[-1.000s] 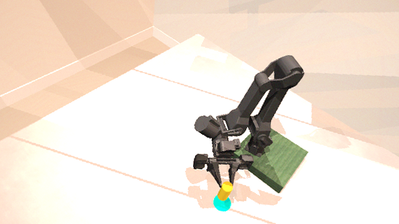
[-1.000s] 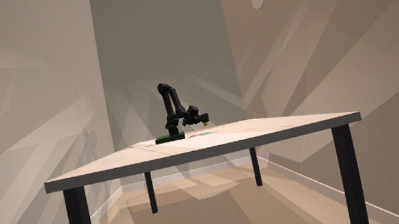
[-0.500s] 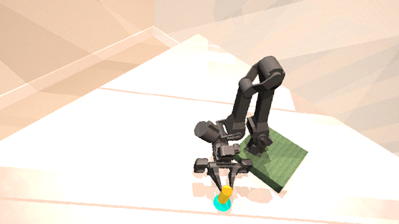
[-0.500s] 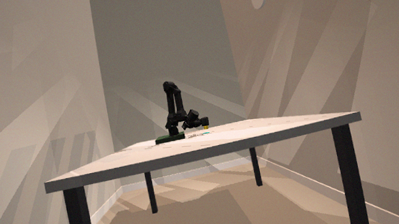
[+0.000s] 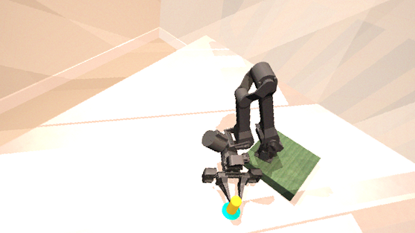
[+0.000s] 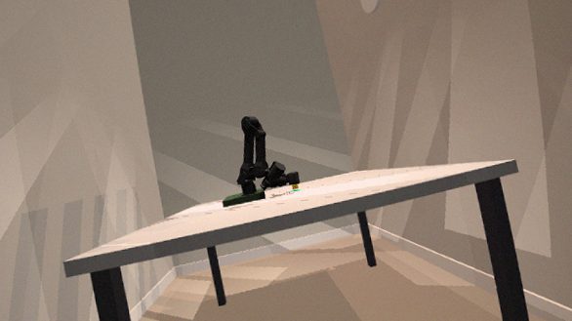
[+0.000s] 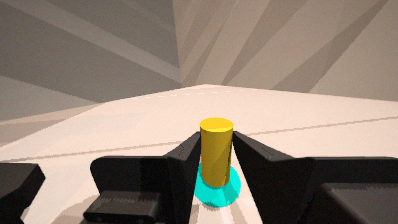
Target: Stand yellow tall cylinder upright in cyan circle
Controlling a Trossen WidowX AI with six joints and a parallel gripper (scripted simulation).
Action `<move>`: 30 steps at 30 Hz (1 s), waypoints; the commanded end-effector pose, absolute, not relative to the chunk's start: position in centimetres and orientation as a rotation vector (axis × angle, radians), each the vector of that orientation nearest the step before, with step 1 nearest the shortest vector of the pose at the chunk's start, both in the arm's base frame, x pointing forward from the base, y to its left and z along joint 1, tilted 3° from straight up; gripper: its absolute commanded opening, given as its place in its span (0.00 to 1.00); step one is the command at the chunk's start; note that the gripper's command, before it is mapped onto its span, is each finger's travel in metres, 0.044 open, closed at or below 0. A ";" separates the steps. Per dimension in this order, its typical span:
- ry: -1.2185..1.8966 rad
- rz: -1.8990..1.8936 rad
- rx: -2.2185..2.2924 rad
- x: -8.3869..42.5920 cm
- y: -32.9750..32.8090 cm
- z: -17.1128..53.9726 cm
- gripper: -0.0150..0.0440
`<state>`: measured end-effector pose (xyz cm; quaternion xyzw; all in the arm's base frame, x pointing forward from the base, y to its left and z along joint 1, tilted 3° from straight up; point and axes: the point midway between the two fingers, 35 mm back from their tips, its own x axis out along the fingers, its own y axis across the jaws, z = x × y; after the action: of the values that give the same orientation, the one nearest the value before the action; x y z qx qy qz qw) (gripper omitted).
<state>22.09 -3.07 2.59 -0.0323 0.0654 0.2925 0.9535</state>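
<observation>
table (image 5: 112,169) (image 6: 275,224) (image 7: 300,112): pale top, grey edge, thin lines across it
legs (image 6: 501,245): dark, four showing
green block (image 5: 300,164) (image 6: 244,199): flat on top, square-cornered
cyan circle (image 5: 226,212) (image 6: 295,190) (image 7: 220,197): flat on top, apart from block
shadows: on top, around circle and beside block
</observation>
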 end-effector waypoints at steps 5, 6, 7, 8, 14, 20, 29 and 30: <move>0.129 0.596 -0.069 22.0 -3.0 1.9 0.43; 0.129 0.596 -0.069 22.0 -3.0 1.9 0.43; 0.129 0.596 -0.069 22.0 -3.0 1.9 0.43; 0.129 0.596 -0.069 22.0 -3.0 1.9 0.43; 0.129 0.596 -0.069 22.0 -3.0 1.9 0.52; 0.129 0.596 -0.069 22.0 -3.0 1.9 0.79; 0.129 0.596 -0.069 22.0 -3.1 2.1 0.93; 0.129 0.597 -0.069 22.1 -3.1 2.3 0.93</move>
<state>22.00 -3.04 1.94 -0.0319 0.0656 0.2925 0.9535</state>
